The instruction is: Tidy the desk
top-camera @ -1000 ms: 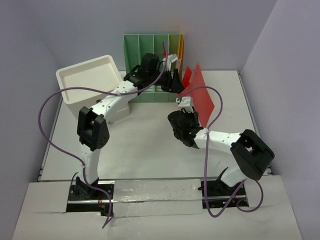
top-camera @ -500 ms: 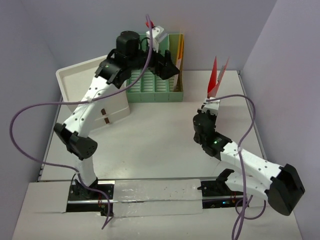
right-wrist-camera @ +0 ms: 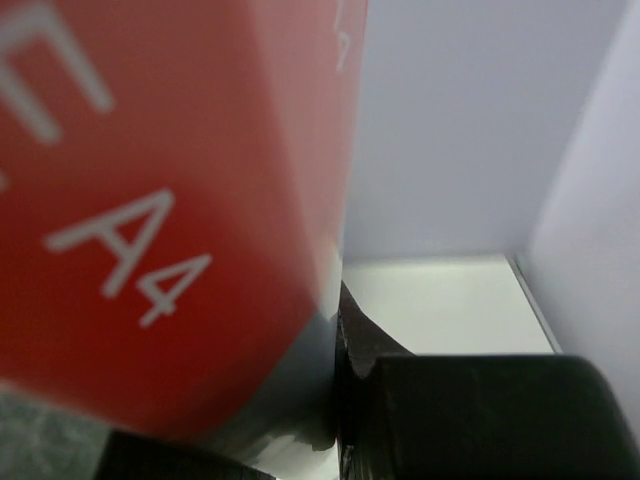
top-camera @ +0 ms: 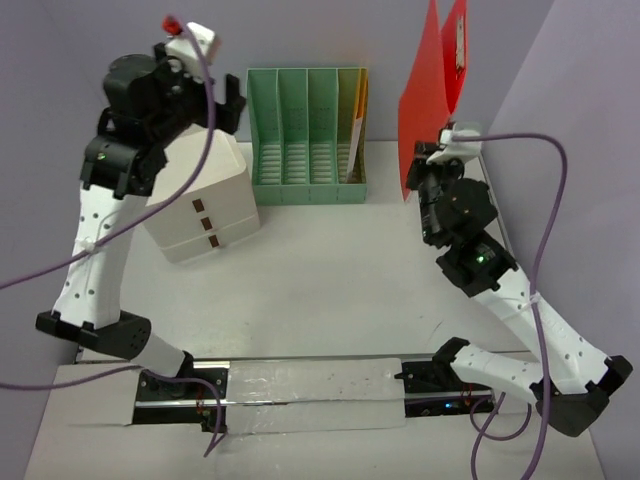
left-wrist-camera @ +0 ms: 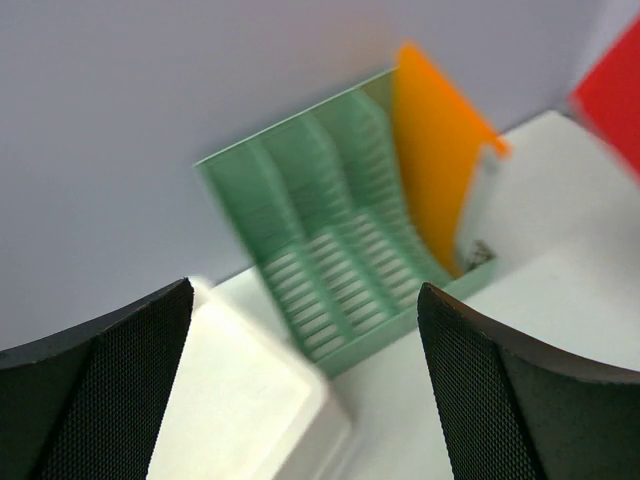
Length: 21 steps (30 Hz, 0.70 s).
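The white desk [top-camera: 320,270] carries a green slotted file holder [top-camera: 305,140] at the back, with an orange folder [top-camera: 360,110] in its right slot. My right gripper [top-camera: 432,185] is shut on a red A4 folder [top-camera: 432,90] and holds it upright, high above the desk's back right. The folder fills the left of the right wrist view [right-wrist-camera: 170,200]. My left gripper [top-camera: 225,105] is open and empty, raised high above the white three-drawer box [top-camera: 205,205]. Its wrist view shows the file holder [left-wrist-camera: 340,220], the orange folder [left-wrist-camera: 440,170] and the box [left-wrist-camera: 240,400] below.
The three-drawer box stands at the back left beside the file holder. Grey walls close in the desk at the back and right. Purple cables hang from both arms.
My right arm has lifted the red folder from near the desk to high at the back right. My left arm has pulled back from the file holder, up and to the left.
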Tool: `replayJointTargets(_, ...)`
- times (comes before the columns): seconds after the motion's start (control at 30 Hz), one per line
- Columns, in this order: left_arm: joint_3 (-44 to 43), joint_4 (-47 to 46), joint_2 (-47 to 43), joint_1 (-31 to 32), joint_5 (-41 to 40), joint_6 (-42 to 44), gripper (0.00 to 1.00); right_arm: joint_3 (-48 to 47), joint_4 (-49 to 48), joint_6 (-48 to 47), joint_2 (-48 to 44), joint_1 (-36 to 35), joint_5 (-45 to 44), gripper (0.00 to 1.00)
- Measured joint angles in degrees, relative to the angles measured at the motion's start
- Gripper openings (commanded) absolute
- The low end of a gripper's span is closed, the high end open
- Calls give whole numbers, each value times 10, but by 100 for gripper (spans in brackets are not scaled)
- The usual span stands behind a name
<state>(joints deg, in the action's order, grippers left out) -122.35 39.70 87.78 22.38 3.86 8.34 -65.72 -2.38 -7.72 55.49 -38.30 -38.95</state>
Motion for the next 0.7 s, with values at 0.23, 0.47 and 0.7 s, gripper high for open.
replayJointTargets(0.23,117,3,-88,-180,22,-16,99,-185,23,-24,68,1,156,0)
replayJointTargets(0.47,167,5,-130,-241,35,-18,99,-295,32,16,171,1,277,0)
replayJointTargets(0.7,180,4,-141,-284,60,-23,99,-340,29,116,292,1,223,0)
